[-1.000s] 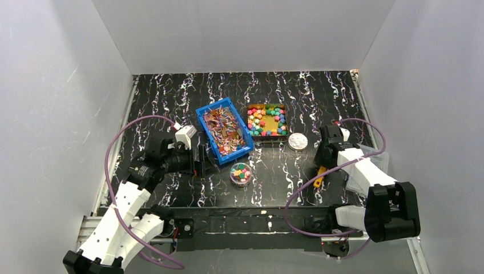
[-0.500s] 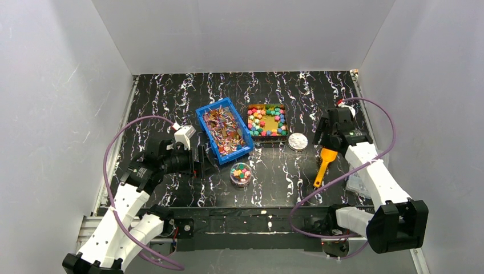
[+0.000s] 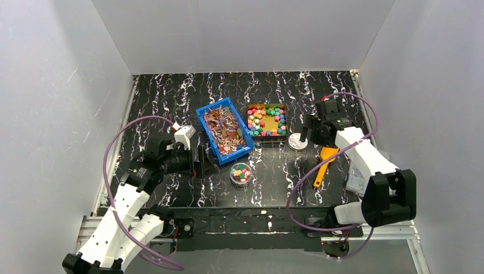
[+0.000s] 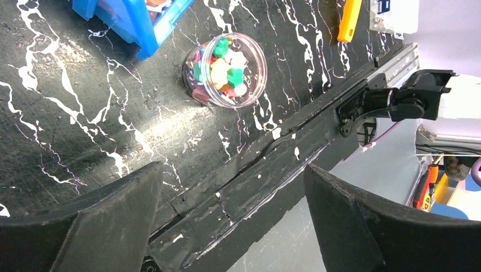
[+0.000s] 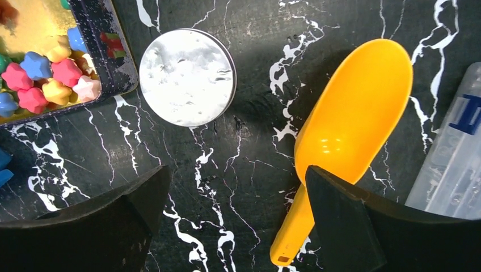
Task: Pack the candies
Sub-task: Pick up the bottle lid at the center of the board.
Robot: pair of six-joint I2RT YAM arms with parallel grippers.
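Many small coloured candies (image 3: 258,120) lie round the edge of a dark tin tray (image 3: 266,136); some show in the right wrist view (image 5: 42,73). More candies fill a small clear jar (image 3: 241,173), also in the left wrist view (image 4: 226,69). A round white lid (image 3: 297,141) lies right of the tray. My right gripper (image 3: 309,132) is open and empty, hovering above the table between the lid (image 5: 187,77) and a yellow scoop (image 5: 351,130). My left gripper (image 3: 201,161) is open and empty, left of the jar.
A blue bin (image 3: 224,133) of wrappers stands left of the tray. The yellow scoop (image 3: 324,164) lies flat on the table. A clear plastic box (image 3: 365,171) sits at the right edge, also in the right wrist view (image 5: 454,164). The table top lies under my left gripper.
My right arm has swung away from me and to the left, from over the scoop's handle to beside the lid. The scoop lies uncovered on the table. The left arm has not moved.
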